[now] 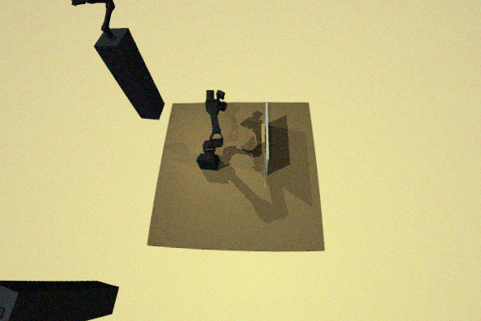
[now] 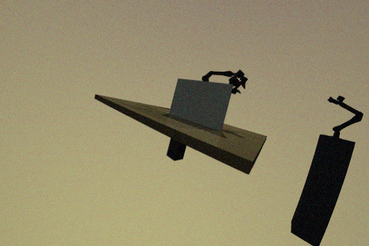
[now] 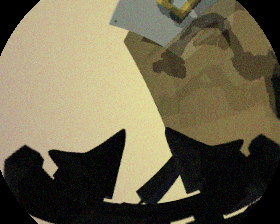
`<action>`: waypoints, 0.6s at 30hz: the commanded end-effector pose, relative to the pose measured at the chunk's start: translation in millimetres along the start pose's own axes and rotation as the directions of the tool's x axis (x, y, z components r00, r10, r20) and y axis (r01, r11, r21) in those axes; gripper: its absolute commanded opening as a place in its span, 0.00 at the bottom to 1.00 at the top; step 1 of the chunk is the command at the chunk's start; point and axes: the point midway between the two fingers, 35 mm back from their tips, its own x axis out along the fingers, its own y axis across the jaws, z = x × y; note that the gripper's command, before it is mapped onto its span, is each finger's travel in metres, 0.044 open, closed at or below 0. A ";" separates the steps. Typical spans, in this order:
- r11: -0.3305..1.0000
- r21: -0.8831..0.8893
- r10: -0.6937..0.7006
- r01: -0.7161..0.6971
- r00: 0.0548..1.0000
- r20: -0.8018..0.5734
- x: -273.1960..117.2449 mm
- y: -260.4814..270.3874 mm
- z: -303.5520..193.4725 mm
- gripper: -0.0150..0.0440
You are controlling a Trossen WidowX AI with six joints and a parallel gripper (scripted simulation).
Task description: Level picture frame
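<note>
Near the panel's edge, the jaws stand partway apart, holding nothing.

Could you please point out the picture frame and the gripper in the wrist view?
Picture frame (image 3: 167,6): wrist view, on the visible lower part of its yellow border.
Gripper (image 3: 145,131): wrist view, midway between its two open fingertips.
</note>
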 end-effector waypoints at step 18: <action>0.869 -0.109 0.334 -0.483 0.409 0.849 -16.4 -147.4 179.9 0.69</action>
